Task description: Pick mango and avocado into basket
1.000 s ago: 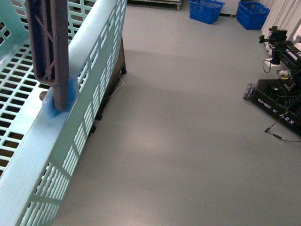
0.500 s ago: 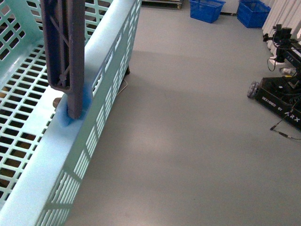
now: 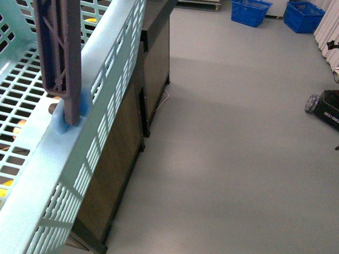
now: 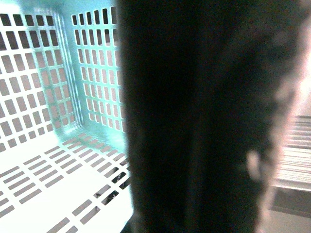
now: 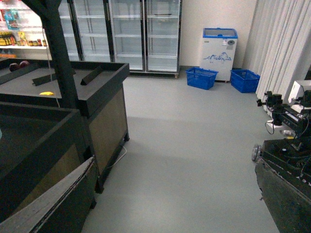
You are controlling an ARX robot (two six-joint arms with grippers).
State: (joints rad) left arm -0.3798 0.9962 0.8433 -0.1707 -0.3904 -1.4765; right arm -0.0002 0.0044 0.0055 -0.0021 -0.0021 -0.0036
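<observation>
Honestly, I can't tell how the left arm's fingers stand; the basket [image 3: 114, 37] and its upright handle [image 3: 61, 53] loom close.

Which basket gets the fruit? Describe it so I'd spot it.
Find the dark stand, left in the front view. The basket overlaps it, nearest the camera. It is pale mint with a brown-grey handle; the two far baskets are blue.

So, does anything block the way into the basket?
Only the handle, upright over the rim of the basket; the rest of the opening looks free. Some fruit and the right gripper are in view, but that path cannot be judged.
</observation>
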